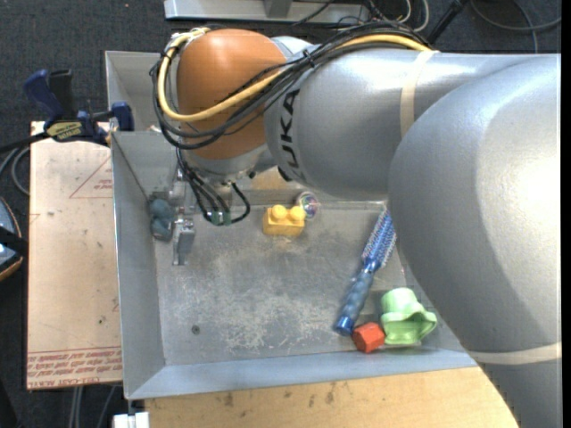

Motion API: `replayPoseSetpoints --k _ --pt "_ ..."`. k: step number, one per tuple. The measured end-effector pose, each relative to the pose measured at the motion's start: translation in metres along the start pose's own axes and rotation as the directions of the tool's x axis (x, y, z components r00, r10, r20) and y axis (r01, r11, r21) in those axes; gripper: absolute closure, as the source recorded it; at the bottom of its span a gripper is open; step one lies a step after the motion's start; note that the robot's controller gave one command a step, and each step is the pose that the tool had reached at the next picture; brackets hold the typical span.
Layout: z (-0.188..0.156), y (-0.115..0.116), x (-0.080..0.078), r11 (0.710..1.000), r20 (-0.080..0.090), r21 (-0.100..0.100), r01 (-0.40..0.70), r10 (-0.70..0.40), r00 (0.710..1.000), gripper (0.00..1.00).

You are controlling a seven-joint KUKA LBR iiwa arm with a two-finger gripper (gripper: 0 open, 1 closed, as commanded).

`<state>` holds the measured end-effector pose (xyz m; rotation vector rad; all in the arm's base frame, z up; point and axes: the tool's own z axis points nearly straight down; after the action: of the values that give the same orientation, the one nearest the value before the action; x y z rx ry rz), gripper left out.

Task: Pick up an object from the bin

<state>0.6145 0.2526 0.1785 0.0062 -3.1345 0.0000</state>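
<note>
Hand (182, 237): low in the bin (232, 310), well to the left of the yellow block (284, 220) and close to the left wall; whether it is apart or together cannot be told.
Blue-grey lump (161, 217): just left of the hand, farther still from the yellow block, against the left wall; touching the hand or not, unclear.
Yellow block: on the bin floor near the back wall, two round studs on top.
Shiny ball (309, 206): just right of the yellow block.
Blue rod (366, 275): right of and nearer than the yellow block, lying slantwise.
Green piece (406, 316) and red cube (368, 337): by the rod's near end, farthest from the yellow block.
</note>
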Motion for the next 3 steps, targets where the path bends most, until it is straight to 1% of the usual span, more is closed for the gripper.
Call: replayPoseSetpoints --k 1,3 --pt "0.1034 -0.0028 -0.0349 0.969 0.012 -0.005 -0.249 0.249 0.969 0.00" --pt "0.0976 -0.0028 -0.0383 0.968 0.010 -0.003 -0.249 0.249 0.968 0.00"
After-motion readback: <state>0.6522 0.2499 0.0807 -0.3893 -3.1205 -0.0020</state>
